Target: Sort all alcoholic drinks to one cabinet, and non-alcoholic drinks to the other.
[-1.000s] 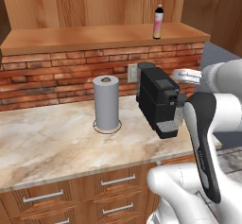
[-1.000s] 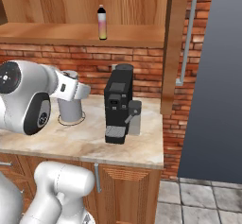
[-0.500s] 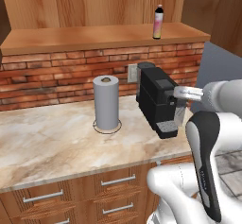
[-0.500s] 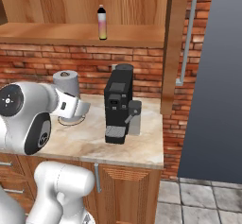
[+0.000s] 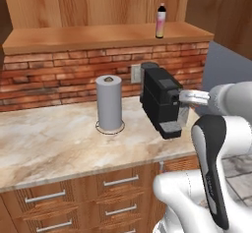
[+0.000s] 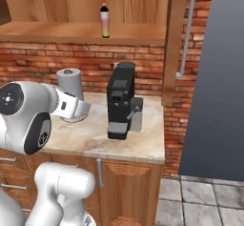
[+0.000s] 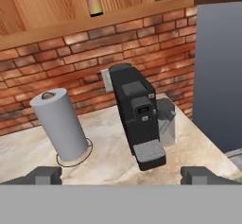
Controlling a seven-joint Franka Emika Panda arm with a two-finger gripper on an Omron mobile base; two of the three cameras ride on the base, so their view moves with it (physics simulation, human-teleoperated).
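Overhead, one pink bottle [image 5: 161, 20] upright on cabinet shelf [image 5: 98, 34].

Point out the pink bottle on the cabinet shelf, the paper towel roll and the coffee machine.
pink bottle [image 5: 161, 24]: left base view, middle of its pink body.
paper towel roll [image 5: 109, 103]: left base view, side of the grey roll.
coffee machine [image 6: 118, 101]: right base view, its black front face.

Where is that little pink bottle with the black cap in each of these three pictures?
Left base view: the pink bottle stands upper right on the wooden shelf.
Right base view: it stands top centre-left on that shelf.
Hand view: its lower part shows at the top edge, left of centre.
Shared landmark: the black coffee machine on the counter, below the bottle.
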